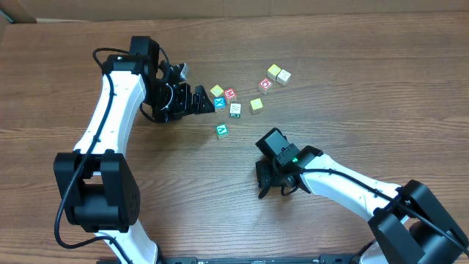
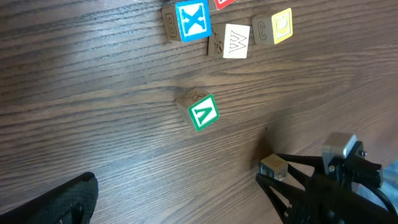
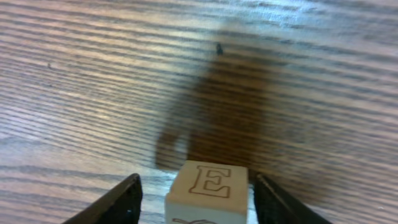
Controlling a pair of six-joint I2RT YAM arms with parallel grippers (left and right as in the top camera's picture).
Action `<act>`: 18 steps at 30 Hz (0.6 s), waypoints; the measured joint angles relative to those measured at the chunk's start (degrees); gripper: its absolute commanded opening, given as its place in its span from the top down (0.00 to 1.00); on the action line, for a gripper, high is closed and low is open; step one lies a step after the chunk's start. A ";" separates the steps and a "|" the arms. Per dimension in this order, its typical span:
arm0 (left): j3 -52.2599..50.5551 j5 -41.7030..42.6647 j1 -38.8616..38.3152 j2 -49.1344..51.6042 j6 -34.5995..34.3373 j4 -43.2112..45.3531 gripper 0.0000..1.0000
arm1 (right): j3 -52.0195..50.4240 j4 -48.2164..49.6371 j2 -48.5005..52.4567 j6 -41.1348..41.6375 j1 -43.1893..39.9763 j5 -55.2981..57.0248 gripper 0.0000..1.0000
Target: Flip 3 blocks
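Wood-grain table, E block loose within released right hand; left hand spread.

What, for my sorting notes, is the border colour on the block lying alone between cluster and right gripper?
Green, on the lone block; clearest in the left wrist view.

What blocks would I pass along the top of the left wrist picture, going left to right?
Blue X block, pale W block, yellow C block. The red block at the edge overlaps, so I skipped it.
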 measured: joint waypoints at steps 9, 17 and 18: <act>0.00 -0.74 0.00 0.00 0.00 0.37 0.05 | 11.82 -8.74 0.00 2.08 -0.02 8.55 0.00; -2.47 -5.73 -0.92 0.00 -2.71 2.45 0.28 | 25.77 -20.06 0.00 3.74 -0.70 10.84 0.00; -3.56 -6.08 -1.49 0.00 -3.23 3.32 0.29 | 27.67 -22.25 0.00 4.72 -1.18 11.19 0.00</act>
